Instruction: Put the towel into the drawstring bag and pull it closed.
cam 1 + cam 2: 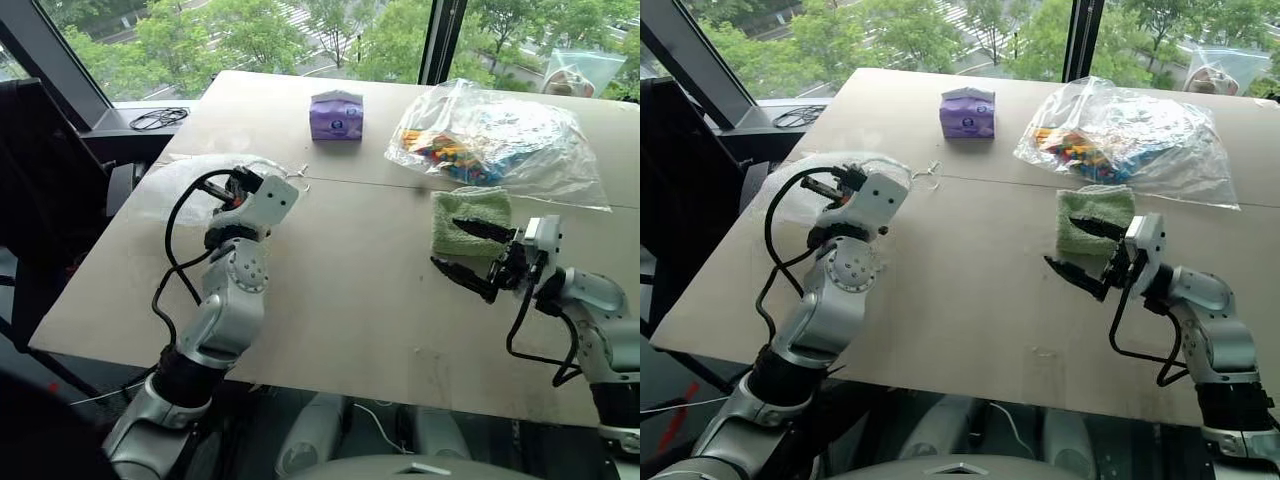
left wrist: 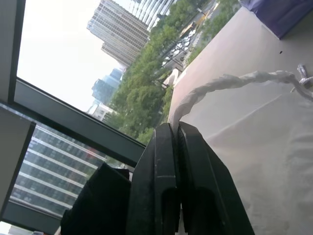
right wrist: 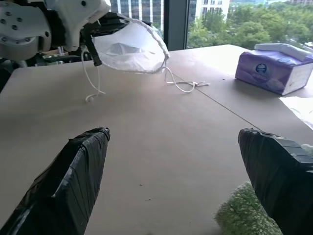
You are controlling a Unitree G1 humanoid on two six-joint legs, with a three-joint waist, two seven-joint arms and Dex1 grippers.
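The white drawstring bag [image 3: 128, 49] hangs lifted off the table's left side, its mouth gaping toward the table's middle. My left gripper [image 2: 175, 128] is shut on the bag's rim, and the white cord [image 2: 230, 81] trails out from between its fingers. The same gripper [image 1: 228, 188] is raised over the table's left part. The light-green towel [image 1: 470, 222] lies flat on the right, near the plastic bag. My right gripper [image 1: 446, 243] stands open at the towel's near-left edge, one finger over the cloth and the other over bare table, with nothing between them.
A purple tissue pack [image 1: 336, 114] sits at the far middle of the table [image 1: 350, 300]. A clear plastic bag of colourful pieces [image 1: 500, 145] lies just behind the towel. A black cable [image 1: 158, 118] rests on the window ledge at the far left.
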